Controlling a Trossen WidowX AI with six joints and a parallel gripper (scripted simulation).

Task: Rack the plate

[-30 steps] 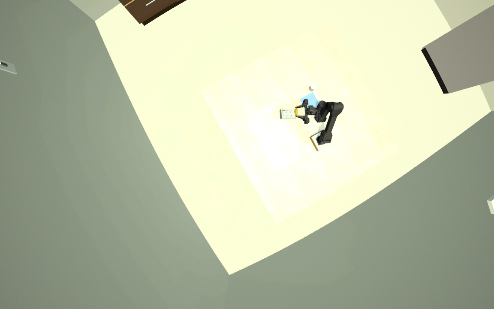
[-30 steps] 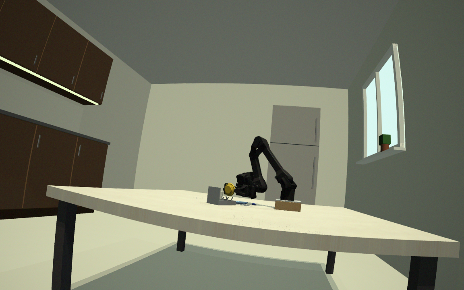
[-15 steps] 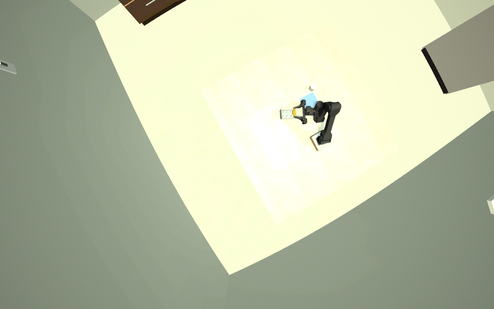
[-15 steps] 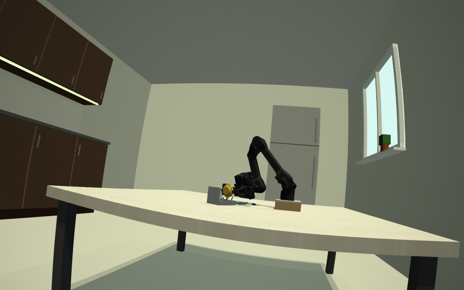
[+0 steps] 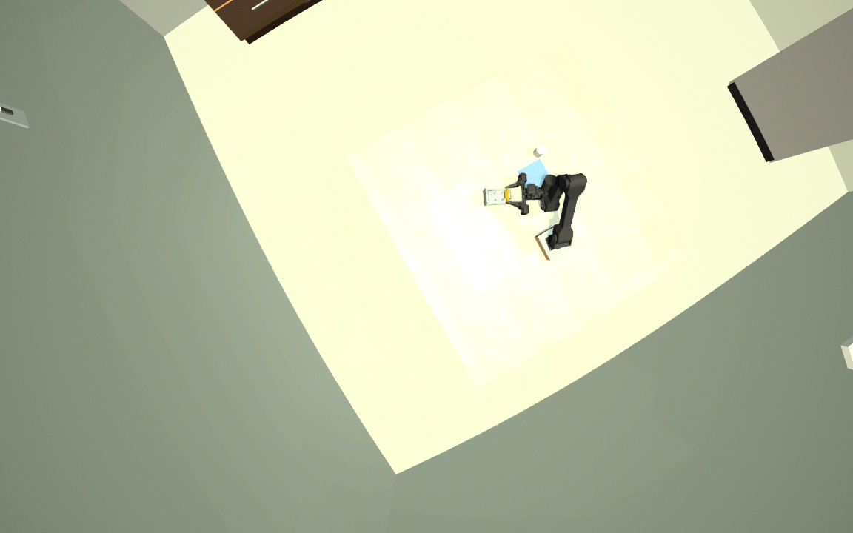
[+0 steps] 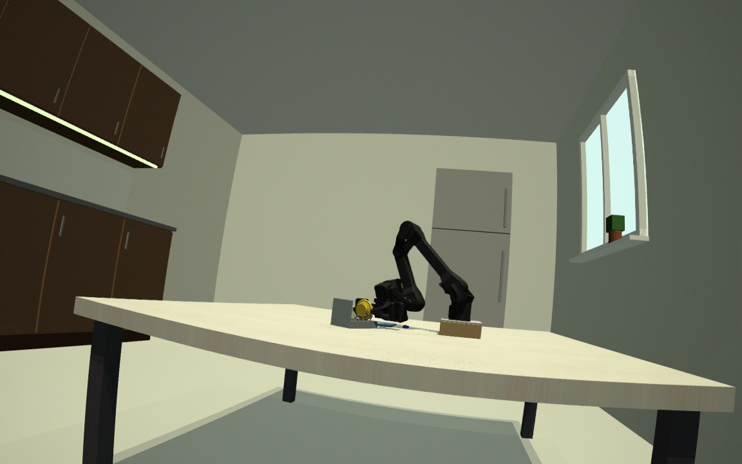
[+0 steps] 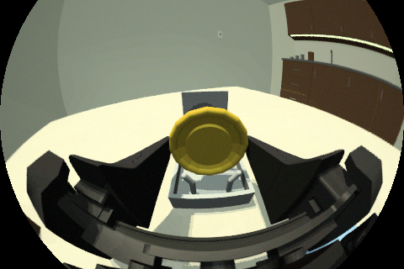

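Note:
My gripper [image 7: 208, 140] [image 6: 369, 309] [image 5: 515, 196] is shut on the yellow plate [image 7: 208, 141] [image 6: 362, 309] [image 5: 508, 194], with one finger at each side of its rim. The plate stands upright, face toward the wrist camera. It sits low over the near end of the grey dish rack [image 7: 209, 197] [image 6: 341, 314] [image 5: 494, 196], above the rails [image 7: 190, 181]. I cannot tell whether its lower edge rests between the rails. The rack's tall end wall [image 7: 204, 100] stands behind the plate.
A light blue mat [image 5: 534, 170] [image 6: 388, 325] lies on the table beside the rack, under the arm. A small white object [image 5: 538, 152] stands beyond the mat. A wooden block [image 6: 460, 329] [image 5: 542, 247] lies near the arm's base.

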